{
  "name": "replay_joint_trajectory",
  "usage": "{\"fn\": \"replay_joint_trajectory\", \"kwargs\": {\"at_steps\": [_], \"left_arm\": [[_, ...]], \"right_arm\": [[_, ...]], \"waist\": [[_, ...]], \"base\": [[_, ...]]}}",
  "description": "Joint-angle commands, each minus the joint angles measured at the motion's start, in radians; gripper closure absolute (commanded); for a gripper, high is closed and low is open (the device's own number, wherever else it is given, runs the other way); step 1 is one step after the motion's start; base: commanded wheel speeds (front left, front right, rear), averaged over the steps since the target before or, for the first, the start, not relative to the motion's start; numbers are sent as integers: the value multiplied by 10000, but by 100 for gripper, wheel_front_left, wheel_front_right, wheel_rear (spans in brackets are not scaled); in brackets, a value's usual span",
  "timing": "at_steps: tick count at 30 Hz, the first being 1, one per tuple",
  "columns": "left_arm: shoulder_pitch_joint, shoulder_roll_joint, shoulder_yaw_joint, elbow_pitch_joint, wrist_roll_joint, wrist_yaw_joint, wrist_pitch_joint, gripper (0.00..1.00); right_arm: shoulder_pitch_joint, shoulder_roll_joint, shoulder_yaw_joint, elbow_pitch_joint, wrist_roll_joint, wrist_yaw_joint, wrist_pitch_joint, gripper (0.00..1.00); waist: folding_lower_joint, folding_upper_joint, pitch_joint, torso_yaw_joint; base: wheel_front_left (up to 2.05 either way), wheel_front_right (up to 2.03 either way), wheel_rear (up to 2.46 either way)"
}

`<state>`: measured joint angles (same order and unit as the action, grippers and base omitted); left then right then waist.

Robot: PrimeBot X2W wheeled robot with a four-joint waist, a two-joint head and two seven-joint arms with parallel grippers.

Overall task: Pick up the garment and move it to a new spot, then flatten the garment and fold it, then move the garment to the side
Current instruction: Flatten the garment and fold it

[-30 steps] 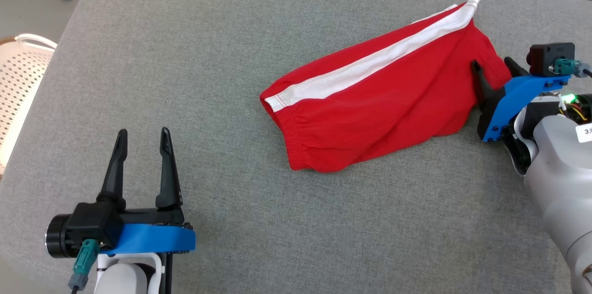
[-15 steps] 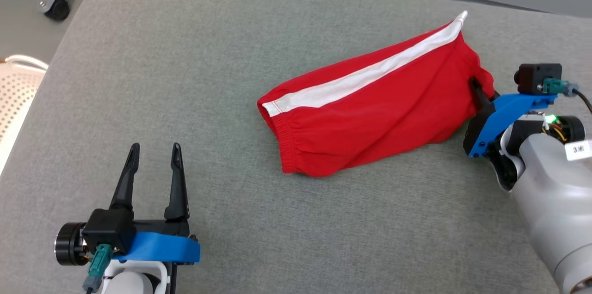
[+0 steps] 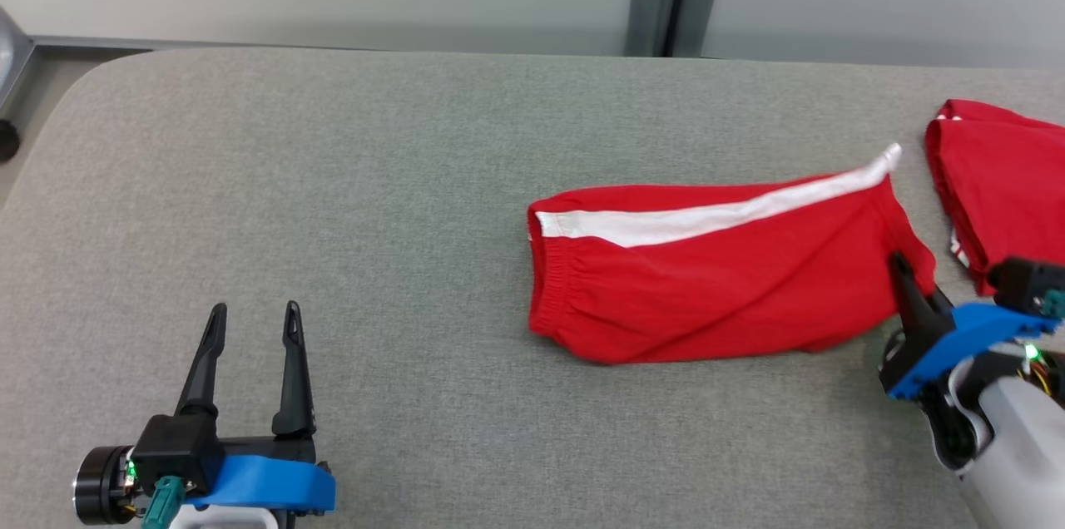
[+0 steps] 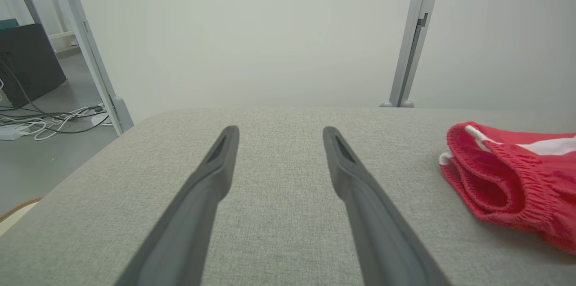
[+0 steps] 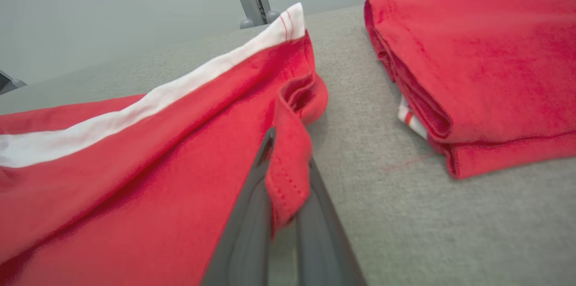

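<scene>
Folding seemingly unfinished on the red shorts (image 3: 715, 279)
They are lying doubled just beside a folded red garment (image 3: 1003, 180); the right gripper (image 3: 900, 267) is clamping their leg hem, the left gripper (image 3: 255, 313) is waiting with fingers apart, far from that garment; another fold and the side move are probably remaining.

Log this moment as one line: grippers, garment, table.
right gripper: shut on red shorts hem | left gripper: open, empty | shorts: lying on grey table | folded red garment: beside shorts

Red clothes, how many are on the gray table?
2. The striped shorts lie in the middle, hem pinched by the right gripper; a folded red garment sits to their right, partly cut off.
</scene>
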<state>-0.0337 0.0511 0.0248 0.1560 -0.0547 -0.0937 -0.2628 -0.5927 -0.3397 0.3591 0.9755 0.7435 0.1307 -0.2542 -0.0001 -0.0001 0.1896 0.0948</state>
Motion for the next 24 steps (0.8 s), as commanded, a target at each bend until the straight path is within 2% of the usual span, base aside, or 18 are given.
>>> {"fn": "replay_joint_trajectory", "kwargs": {"at_steps": [1,4,9,18,24], "left_arm": [[98,-8,100,-37,18,-29,-26,0],[136,-10,128,-130,43,-11,-26,0],[215,-13,222,-122,41,4,-26,0],[245,-9,287,25,77,-72,-26,0],[310,-11,299,-22,-17,-39,-26,0]], "right_arm": [[371,-117,-46,-164,120,1,-76,100],[959,-348,-251,-596,240,1,-105,100],[1397,-264,-477,-1218,112,1,-112,100],[1115,507,-872,-2838,-854,1,-119,100],[932,1166,-408,-3848,-1379,1,-88,100]], "waist": [[1,1,-99,-133],[1,1,-93,-212],[1,1,-70,-362],[1,1,-330,-361],[1,1,-409,-254]], "base": [[0,0,0],[0,0,0],[0,0,0],[0,0,0],[0,0,0]]}}
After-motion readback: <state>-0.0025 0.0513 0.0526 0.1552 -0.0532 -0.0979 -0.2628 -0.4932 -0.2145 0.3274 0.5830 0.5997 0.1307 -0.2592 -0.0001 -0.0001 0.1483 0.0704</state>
